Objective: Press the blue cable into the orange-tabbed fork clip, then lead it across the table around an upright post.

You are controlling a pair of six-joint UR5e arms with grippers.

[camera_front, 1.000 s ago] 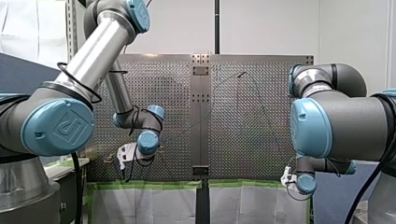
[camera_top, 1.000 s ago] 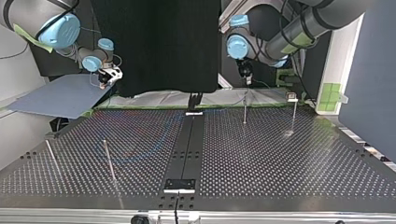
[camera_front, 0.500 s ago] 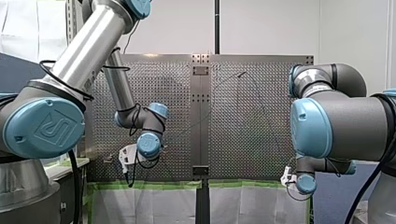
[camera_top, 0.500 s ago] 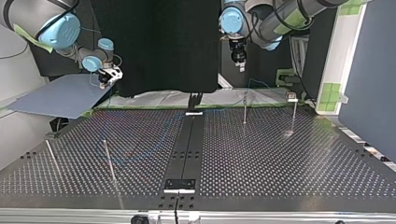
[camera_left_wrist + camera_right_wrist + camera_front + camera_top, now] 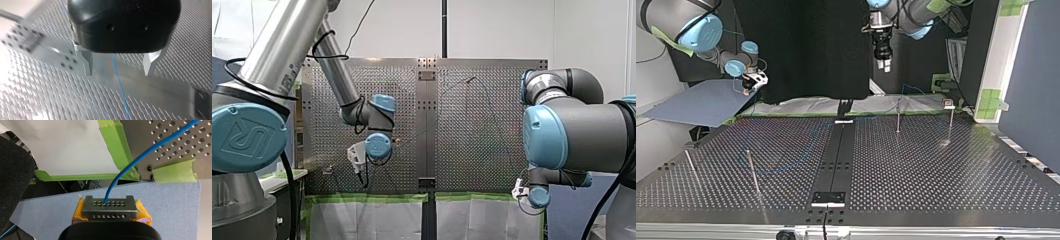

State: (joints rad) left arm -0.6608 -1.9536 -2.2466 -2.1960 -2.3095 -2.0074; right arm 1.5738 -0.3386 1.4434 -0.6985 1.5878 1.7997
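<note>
Right gripper clamps the blue cable end off the desk edge as an anchor; left gripper hangs above, fingers spread astride the cable, presumably lining up a grab.

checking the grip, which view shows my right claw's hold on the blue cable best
The right wrist view: the blue cable runs out of my right claw, shut between yellow pads. Top and front views show that claw small and far; the left wrist view shows only cable.
</note>
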